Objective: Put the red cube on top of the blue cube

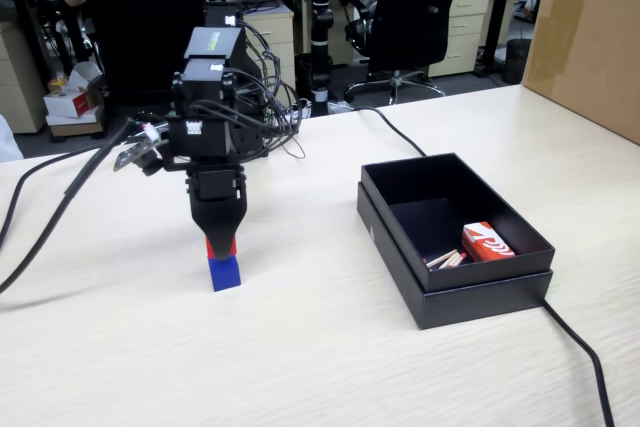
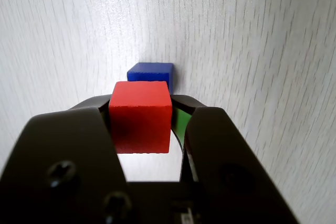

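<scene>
Pinching red cube between gripper jaws, we see it directly above blue cube on table; contact unclear.

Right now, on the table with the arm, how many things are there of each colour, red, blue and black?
Red: 2, the red cube in the gripper and the red-and-white packet in the box.
Blue: 1, the blue cube.
Black: 1, the open box.
Total: 4.
</scene>
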